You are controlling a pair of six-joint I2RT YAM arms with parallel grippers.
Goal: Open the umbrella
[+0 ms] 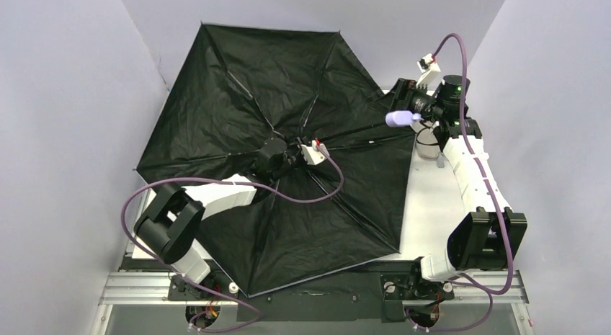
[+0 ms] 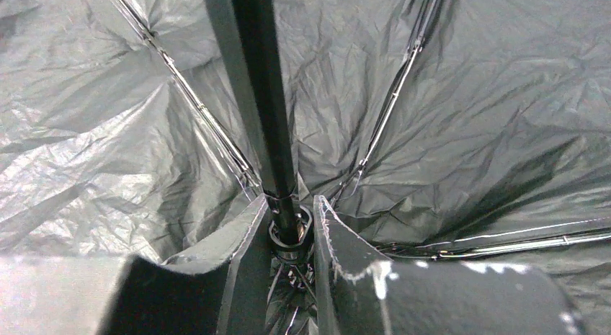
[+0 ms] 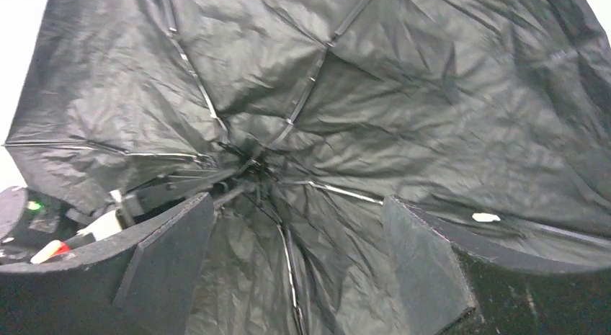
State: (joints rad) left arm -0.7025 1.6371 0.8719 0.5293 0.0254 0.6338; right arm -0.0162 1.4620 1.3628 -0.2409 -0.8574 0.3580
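The umbrella (image 1: 274, 83) is spread wide, its black underside and thin ribs facing up and covering most of the table. Its thin black shaft (image 1: 364, 137) runs right to the small lavender handle (image 1: 398, 119). My left gripper (image 1: 277, 156) is at the hub, shut on the runner ring around the shaft (image 2: 259, 97); in the left wrist view the gripper (image 2: 288, 230) has a finger on each side of the ring. My right gripper (image 1: 405, 97) is just behind the handle, open and empty. In the right wrist view the gripper (image 3: 299, 234) faces the canopy's underside (image 3: 403, 97).
A pale rounded object (image 1: 429, 144) stands on the white tabletop (image 1: 425, 212) under the right arm. Grey walls close in on the left, back and right. The canopy's edge hangs over the metal rail (image 1: 324, 288) at the front.
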